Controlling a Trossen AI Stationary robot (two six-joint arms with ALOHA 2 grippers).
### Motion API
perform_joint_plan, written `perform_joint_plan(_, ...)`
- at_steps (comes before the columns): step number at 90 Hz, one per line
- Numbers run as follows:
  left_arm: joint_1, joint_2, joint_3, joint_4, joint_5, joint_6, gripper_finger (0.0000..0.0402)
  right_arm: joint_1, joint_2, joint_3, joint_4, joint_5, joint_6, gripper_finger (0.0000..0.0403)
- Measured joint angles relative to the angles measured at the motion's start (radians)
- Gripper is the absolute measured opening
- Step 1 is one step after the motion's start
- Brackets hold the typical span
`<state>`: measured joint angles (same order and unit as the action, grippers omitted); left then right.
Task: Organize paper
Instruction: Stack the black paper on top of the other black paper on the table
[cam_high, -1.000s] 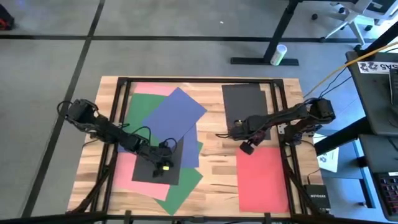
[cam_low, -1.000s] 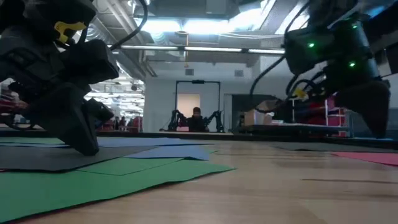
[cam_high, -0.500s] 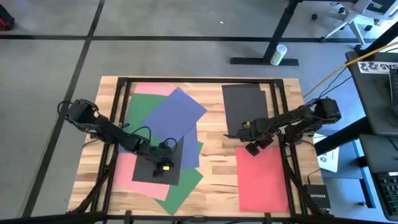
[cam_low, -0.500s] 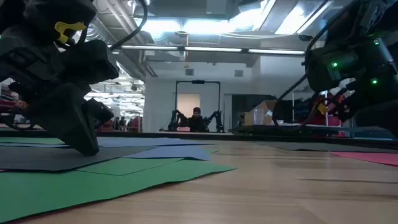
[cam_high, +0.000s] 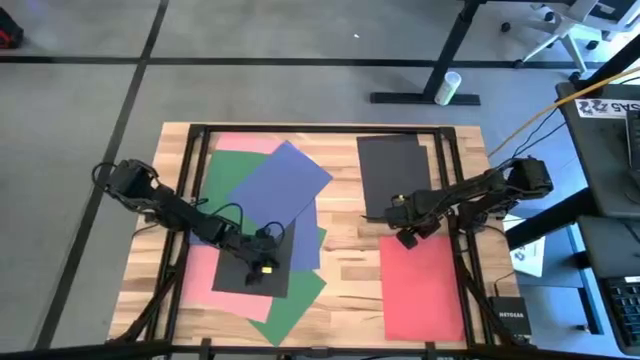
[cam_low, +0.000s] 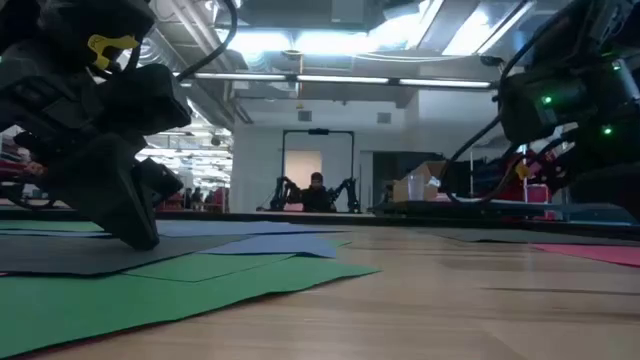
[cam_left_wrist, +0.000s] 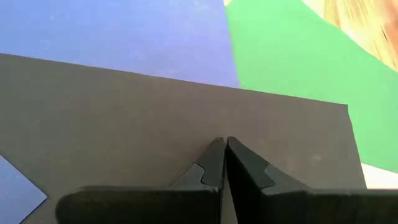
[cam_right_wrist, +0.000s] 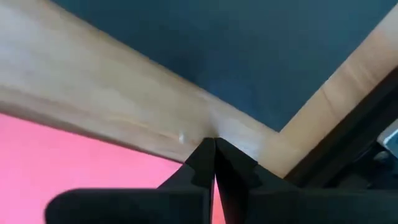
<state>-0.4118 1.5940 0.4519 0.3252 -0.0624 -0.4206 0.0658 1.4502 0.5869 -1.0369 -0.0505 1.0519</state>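
On the table's left lies a loose overlapping pile of paper: pink, green and blue sheets, with a black sheet on top at the near side. My left gripper is shut, its tips down on that black sheet. On the right a second black sheet and a red sheet lie flat and apart. My right gripper is shut over the bare wood strip between them. My left gripper presses its shut fingertips down on the black sheet's face, inside its edges, toward its near right part. The fingers come from above, slanting. The sheet lies flat on the pile. Whether my right gripper touches the wood, I cannot tell.
Dark frame rails run along the table's left and right sides and far edge. Bare wood shows between the two groups of sheets. A small white printed sheet and a dark box lie beyond the right edge.
My right gripper has gone down and a little toward the table's right edge, from over the right black sheet's near edge to the wood strip before the red sheet. It has stayed shut. No sheet has moved.
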Motion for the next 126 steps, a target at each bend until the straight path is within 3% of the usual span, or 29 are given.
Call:
perform_joint_plan(65,0.0,0.0,0.0,0.0,0.0,-0.002,0.0,-0.036,0.001,-0.002,-0.007,0.188,0.041,0.0)
perform_joint_plan(107,0.0,0.0,0.0,0.0,0.0,-0.003,0.0,-0.036,0.001,0.0,-0.011,0.243,0.047,0.0)
perform_joint_plan(126,0.0,0.0,0.0,0.0,0.0,-0.003,0.0,-0.031,0.001,0.001,-0.017,0.218,0.041,0.0)
